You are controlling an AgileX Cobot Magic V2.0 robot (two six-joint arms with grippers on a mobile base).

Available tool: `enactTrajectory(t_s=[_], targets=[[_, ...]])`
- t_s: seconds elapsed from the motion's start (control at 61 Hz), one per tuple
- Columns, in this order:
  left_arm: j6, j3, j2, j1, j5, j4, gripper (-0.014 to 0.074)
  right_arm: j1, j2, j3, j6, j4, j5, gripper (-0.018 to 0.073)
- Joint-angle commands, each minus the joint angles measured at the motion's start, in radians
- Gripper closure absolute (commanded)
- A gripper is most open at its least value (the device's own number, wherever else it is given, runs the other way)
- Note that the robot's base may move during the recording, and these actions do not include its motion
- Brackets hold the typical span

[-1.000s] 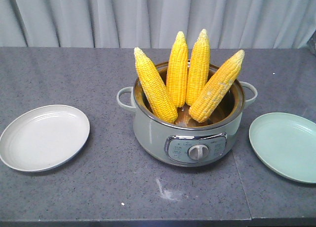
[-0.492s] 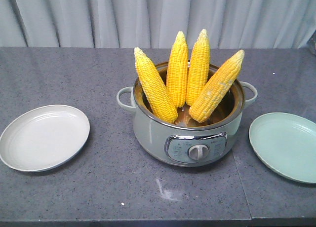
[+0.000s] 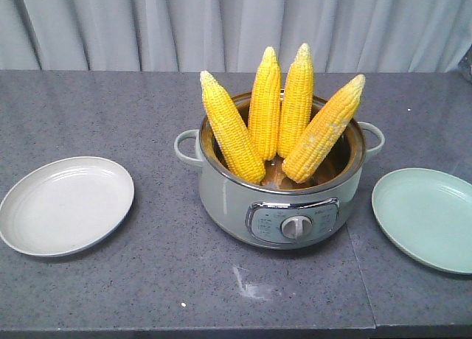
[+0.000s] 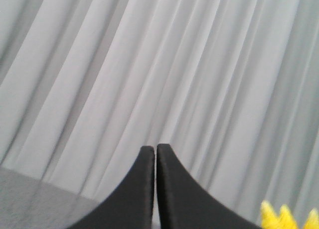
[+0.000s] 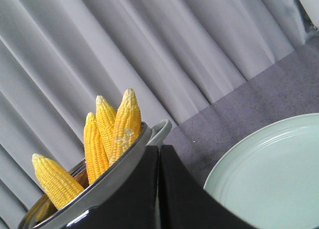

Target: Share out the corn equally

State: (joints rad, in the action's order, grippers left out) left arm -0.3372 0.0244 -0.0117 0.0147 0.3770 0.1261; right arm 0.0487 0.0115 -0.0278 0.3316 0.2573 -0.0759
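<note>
- On the counter [image 3: 147, 295] the pot [image 3: 228, 199] stands between a grey plate [image 3: 66, 204] and a green plate [image 3: 428, 217]
- All four corn [image 3: 231, 129] cobs lean tips-up inside the pot, so I judge the sharing unstarted
- Next, I must spread my fingers around one cob
- My left end effector [image 4: 155, 154] and right end effector [image 5: 159, 154] are pressed together, gripping nothing, apart from the pot

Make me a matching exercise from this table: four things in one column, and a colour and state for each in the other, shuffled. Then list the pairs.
Things
1. corn cobs
2. left plate
3. right plate
4. pot

Colour and state
A. mint green, nothing on it
B. yellow, leaning with tips up
C. off-white, nothing on it
D. pale grey-green, holding four cobs

Pairs: 1-B, 2-C, 3-A, 4-D
</note>
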Motion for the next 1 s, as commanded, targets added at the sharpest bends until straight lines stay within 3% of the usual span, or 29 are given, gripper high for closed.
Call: enactTrajectory(t_s=[0.0, 0.082, 0.131, 0.246, 0.361, 0.475, 0.541, 0.607, 0.672, 0.77, 0.869, 0.984], targets=[[-0.181, -0.040, -0.014, -0.008, 0.160, 0.006, 0.0603, -0.006, 0.007, -0.007, -0.005, -0.004, -0.060, 0.0561], [-0.322, -0.091, -0.013, -0.008, 0.127, 0.004, 0.0603, -0.006, 0.004, 0.058, -0.007, -0.011, -0.027, 0.0561], [-0.353, -0.141, -0.013, -0.008, 0.083, -0.005, 0.0603, -0.006, -0.003, 0.122, -0.019, -0.036, 0.012, 0.0561], [-0.343, -0.297, -0.012, -0.008, -0.090, -0.126, 0.0603, -0.006, -0.066, 0.312, -0.075, -0.101, 0.141, 0.0557], [-0.343, -0.469, 0.032, -0.010, -0.328, -0.272, 0.0602, -0.006, -0.177, 0.528, -0.206, -0.166, 0.302, 0.0525], [-0.332, -0.618, 0.143, -0.011, -0.528, -0.284, 0.0594, -0.006, -0.294, 0.682, -0.363, -0.164, 0.366, 0.0431], [-0.283, -0.692, 0.224, -0.023, -0.609, -0.276, 0.0579, -0.006, -0.358, 0.751, -0.435, -0.146, 0.379, 0.0345], [-0.171, -0.757, 0.303, -0.042, -0.668, -0.209, 0.0554, -0.006, -0.415, 0.805, -0.467, -0.146, 0.394, 0.0211], [-0.028, -0.808, 0.377, -0.068, -0.703, -0.086, 0.0504, -0.006, -0.460, 0.837, -0.469, -0.148, 0.395, 0.0084], [0.199, -0.861, 0.482, -0.092, -0.758, 0.137, 0.0409, -0.006, -0.496, 0.841, -0.468, -0.163, 0.380, -0.0039], [0.372, -0.891, 0.578, -0.098, -0.794, 0.361, 0.0262, -0.006, -0.509, 0.841, -0.450, -0.152, 0.377, -0.0063], [0.500, -0.894, 0.666, -0.098, -0.778, 0.529, 0.0123, -0.006, -0.509, 0.841, -0.450, -0.148, 0.379, -0.0048]])
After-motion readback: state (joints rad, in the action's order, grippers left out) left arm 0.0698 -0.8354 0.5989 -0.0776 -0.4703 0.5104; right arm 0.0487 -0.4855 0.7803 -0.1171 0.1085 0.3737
